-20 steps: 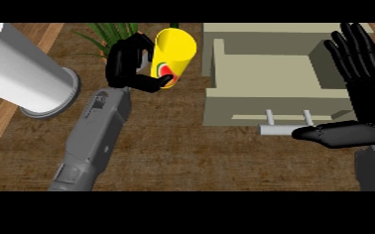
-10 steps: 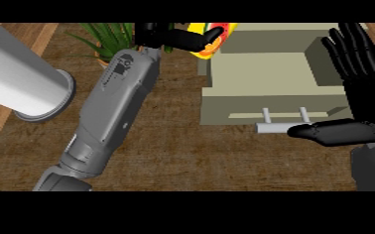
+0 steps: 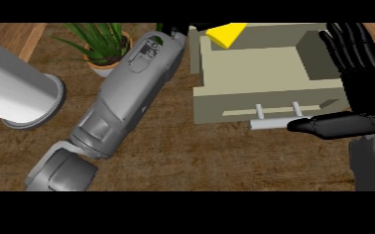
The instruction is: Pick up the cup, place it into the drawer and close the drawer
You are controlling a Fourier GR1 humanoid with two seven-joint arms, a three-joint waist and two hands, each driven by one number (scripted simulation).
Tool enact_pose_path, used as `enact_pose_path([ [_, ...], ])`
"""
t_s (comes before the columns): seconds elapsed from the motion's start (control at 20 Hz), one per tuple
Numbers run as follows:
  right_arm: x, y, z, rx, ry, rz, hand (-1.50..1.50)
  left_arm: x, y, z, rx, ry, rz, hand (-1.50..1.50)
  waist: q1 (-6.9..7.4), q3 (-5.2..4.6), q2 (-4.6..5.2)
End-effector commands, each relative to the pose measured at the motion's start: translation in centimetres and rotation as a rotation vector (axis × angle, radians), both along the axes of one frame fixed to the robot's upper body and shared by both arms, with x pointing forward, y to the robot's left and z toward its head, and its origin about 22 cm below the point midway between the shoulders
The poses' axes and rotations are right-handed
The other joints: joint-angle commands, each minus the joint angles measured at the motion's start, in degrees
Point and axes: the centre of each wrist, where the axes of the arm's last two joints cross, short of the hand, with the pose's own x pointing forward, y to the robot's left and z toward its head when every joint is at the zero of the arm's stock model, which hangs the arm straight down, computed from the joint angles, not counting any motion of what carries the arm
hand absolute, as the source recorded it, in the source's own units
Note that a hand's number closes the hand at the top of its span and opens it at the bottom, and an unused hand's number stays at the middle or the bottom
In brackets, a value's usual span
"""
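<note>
At the frame's top centre, the yellow plastic cup (image 3: 225,33) hangs over the far left corner of the open beige box-shaped drawer (image 3: 264,72), carried by the left hand (image 3: 176,29), whose fingers I cannot tell, nearer than the right hand (image 3: 351,64), fingers spread.

No legible text, labels, brands, numbers or signs — faint markings on the left forearm (image 3: 139,82) cannot be read.

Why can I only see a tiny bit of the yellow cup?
In the head view, the cup sits at the picture's top edge, so most of it is cut off; the left robot hand is barely visible there too.
</note>
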Motion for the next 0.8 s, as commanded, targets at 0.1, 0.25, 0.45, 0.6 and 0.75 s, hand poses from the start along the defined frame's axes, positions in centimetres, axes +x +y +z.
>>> enact_pose_path([
  [0.1,0.5,0.3,0.5,-0.001,-0.017,0.034,-1.5,0.5,-0.8,-0.8,0.107,0.113,0.024,1.5,-2.49,0.04,0.6],
  [0.25,0.9,2.1,1.0,0.003,-0.028,0.081,-1.5,0.4,-0.3,-2.7,0.199,0.174,-0.012,1.5,-4.11,0.05,1.11],
  [0.45,0.8,2.4,0.8,0.006,-0.023,0.105,-1.5,0.1,0.2,-4.6,0.237,0.212,-0.051,1.5,-6.18,0.05,1.4],
  [0.6,1.1,1.7,0.9,-0.011,-0.037,0.113,-1.5,0.1,-0.3,-3.9,0.259,0.196,-0.059,-1.5,-7.4,0.09,1.86],
  [0.75,1.6,2.9,1.4,0.006,-0.045,0.171,-1.5,-0.5,0.4,-5.7,0.146,0.191,-0.065,-1.5,-7.68,0.0,2.08],
])
